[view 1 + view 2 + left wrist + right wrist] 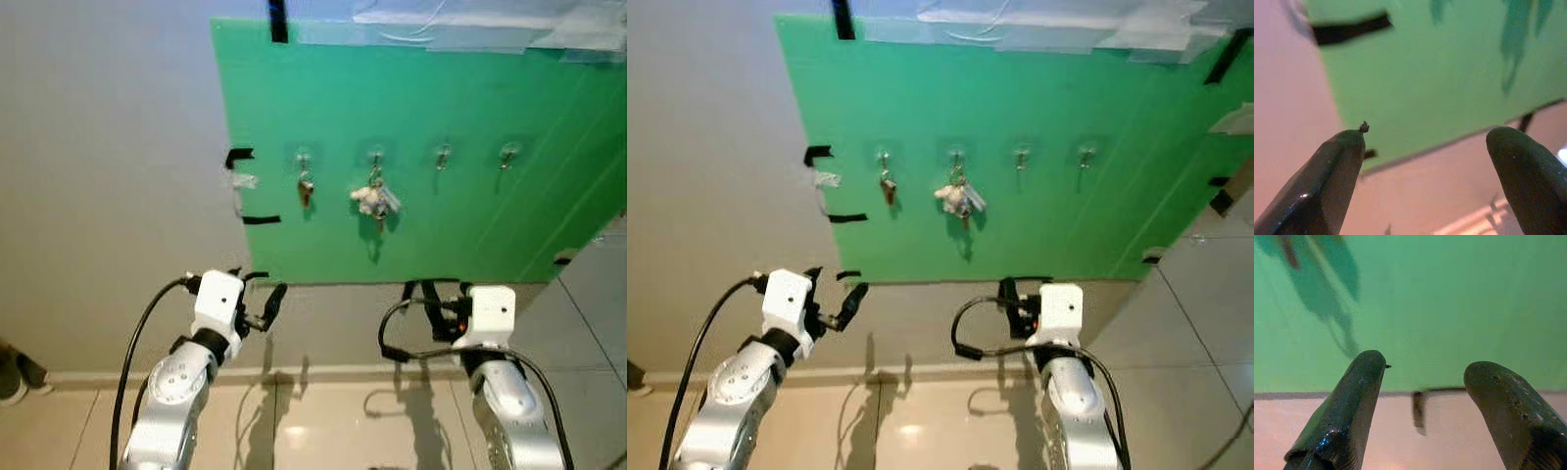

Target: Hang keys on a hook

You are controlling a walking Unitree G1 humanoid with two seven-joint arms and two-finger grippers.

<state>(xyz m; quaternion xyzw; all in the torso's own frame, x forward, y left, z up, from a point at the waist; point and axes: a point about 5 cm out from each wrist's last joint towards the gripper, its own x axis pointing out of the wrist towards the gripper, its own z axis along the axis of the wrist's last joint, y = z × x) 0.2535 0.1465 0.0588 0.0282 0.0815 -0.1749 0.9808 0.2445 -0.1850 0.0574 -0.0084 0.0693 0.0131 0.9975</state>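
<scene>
A green board [470,225] is taped to the wall and carries a row of several small hooks. A bunch of keys with a pale fob [375,200] hangs on the second hook from the left [375,157]. A single small key [306,188] hangs on the first hook. The two hooks further right [443,155] are bare. My left gripper [260,292] is held up below the board's lower left corner, open and empty. My right gripper [431,292] is raised below the board's lower edge, open and empty too.
Strips of black tape [239,157] hold the board's left edge and top. The wall meets a glossy tiled floor [323,421] at a skirting line below my arms. A dark shoe [12,377] lies at the far left by the wall.
</scene>
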